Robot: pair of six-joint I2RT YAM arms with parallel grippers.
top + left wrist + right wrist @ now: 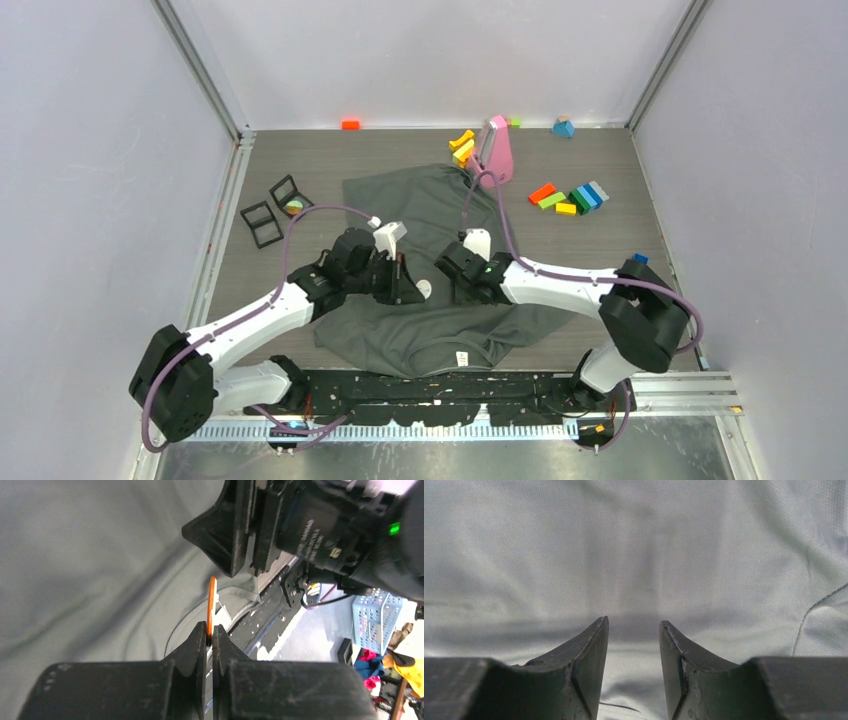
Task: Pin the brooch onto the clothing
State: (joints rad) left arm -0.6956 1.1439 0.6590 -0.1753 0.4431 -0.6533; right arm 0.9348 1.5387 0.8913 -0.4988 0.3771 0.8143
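Observation:
The dark grey T-shirt (430, 215) lies spread across the middle of the table, with its white neck label (462, 358) near the front edge. My left gripper (414, 284) is shut on the brooch (212, 602), a thin disc seen edge-on with an orange rim, and holds it well above the shirt (90, 570). In the top view the brooch shows as a small white spot (424, 290). My right gripper (452, 272) faces the left one closely. It is open and empty over the fabric (634, 555), its jaws (634, 626) apart. It also fills the top of the left wrist view (240, 530).
A pink object (496, 150) and yellow blocks (462, 148) stand at the shirt's far edge. Several coloured blocks (570, 197) lie at the right. Two small black frames (275, 210) lie at the left. An orange block (350, 124) and a blue block (564, 127) sit by the back wall.

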